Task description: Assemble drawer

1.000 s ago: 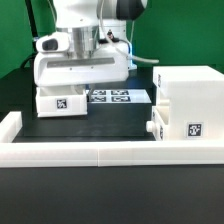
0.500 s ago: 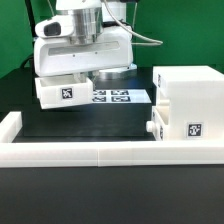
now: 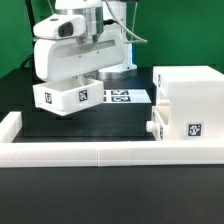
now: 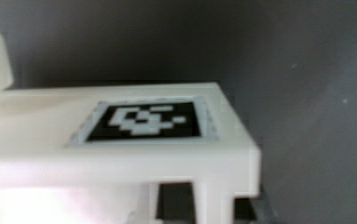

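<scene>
My gripper [image 3: 78, 76] is shut on a small white drawer tray [image 3: 62, 98] and holds it tilted, a little above the black table at the exterior view's left. The tray shows two black-and-white tags. The fingers are mostly hidden behind the wrist and the tray. In the wrist view the tray [image 4: 104, 150] fills the lower left of the picture, with its tag [image 4: 145, 120] facing the camera. The tall white housing [image 3: 192, 100] stands at the exterior view's right. The second tray sits in its lower opening, knob [image 3: 152, 130] sticking out.
The marker board [image 3: 125, 97] lies flat between the held tray and the housing. A long low white border wall [image 3: 90, 152] runs along the front, with a raised end at the left [image 3: 10, 128]. A green backdrop stands behind.
The tray has come up off the table. It has turned and tilted, and risen a little with the gripper.
</scene>
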`<state>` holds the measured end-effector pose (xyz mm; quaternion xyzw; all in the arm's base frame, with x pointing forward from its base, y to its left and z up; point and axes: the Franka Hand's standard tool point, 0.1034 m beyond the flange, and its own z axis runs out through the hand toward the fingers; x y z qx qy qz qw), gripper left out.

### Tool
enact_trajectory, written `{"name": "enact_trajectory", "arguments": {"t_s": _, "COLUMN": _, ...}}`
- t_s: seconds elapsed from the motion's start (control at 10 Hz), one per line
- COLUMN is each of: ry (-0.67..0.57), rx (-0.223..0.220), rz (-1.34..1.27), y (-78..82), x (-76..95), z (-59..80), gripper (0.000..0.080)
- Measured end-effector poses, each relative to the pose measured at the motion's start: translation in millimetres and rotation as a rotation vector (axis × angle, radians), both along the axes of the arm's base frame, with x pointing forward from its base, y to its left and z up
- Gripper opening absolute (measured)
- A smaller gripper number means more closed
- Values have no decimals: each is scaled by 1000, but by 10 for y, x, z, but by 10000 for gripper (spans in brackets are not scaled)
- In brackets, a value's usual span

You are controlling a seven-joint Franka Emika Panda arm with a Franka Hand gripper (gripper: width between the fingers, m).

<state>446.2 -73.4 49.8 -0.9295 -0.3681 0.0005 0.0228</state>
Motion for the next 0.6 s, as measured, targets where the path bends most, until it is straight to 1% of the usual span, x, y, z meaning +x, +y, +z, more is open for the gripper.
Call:
{"name": "enact_trajectory", "arguments": {"t_s": 0.1, "ry": -4, "rx": 1, "rz": 51, "y": 24, "x": 88, "z": 31, "gripper": 41}}
{"name": "enact_trajectory", "arguments": {"t_s": 0.3, "ry": -17, "rx": -23, "rz": 255, "y": 58, "x": 201, "z": 93, "gripper": 41}}
{"name": "enact_trajectory", "arguments": {"t_s": 0.6, "ry": -16, "rx": -21, "rz": 438, "y": 30, "x": 174, "z": 67, "gripper": 41}}
